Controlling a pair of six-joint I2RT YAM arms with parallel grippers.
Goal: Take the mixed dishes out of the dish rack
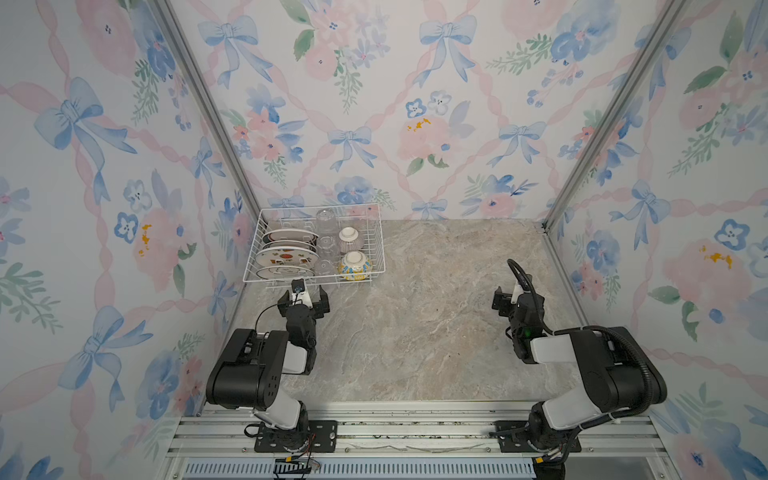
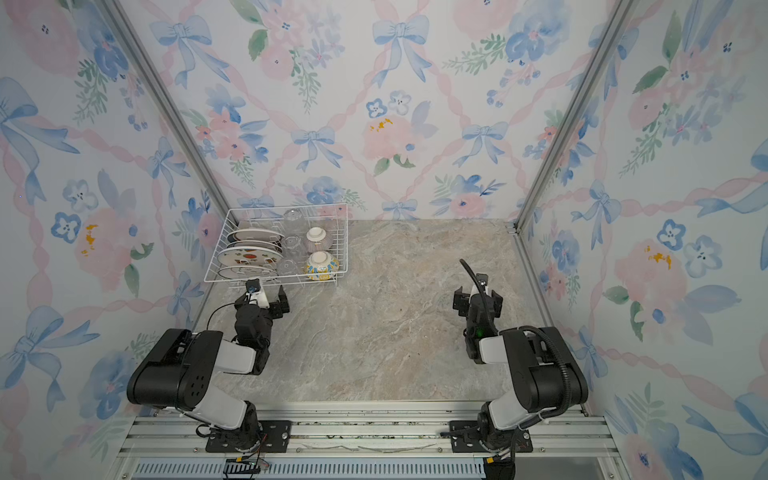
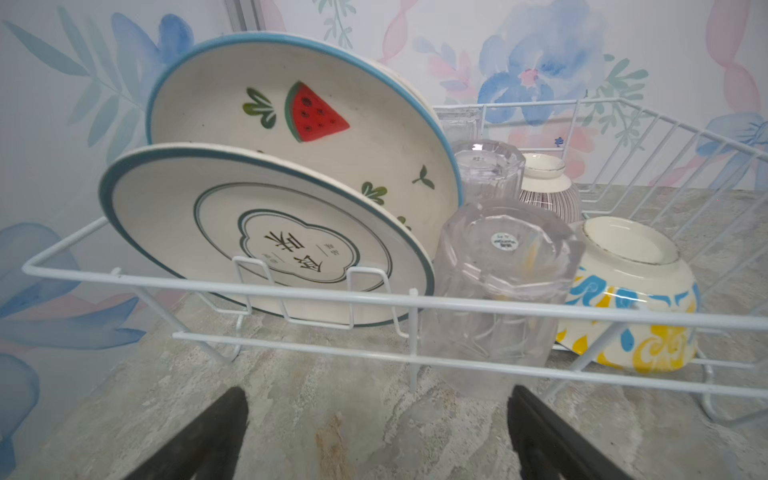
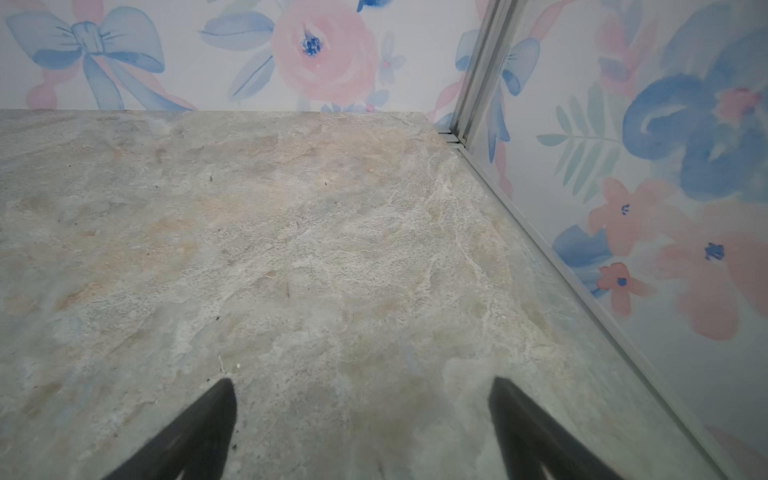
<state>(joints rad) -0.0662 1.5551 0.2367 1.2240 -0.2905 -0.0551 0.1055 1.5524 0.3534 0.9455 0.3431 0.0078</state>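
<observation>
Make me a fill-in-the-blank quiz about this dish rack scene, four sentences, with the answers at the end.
1. The blue-rimmed plate shows a red ____ slice.
2. The yellow-blue bowl and the purple-striped bowl sit ____ down in the dish rack.
3. The left gripper and the right gripper are both ____.
4. In both top views, the dish rack stands in the far ____ corner of the table.

Answers: watermelon; upside; open; left.

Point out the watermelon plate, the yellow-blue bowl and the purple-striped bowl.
watermelon plate [image 3: 307,112]: left wrist view, on the painted red slice.
yellow-blue bowl [image 1: 354,261]: in a top view, on its upturned base.
purple-striped bowl [image 1: 348,235]: in a top view, on its upturned base.
</observation>
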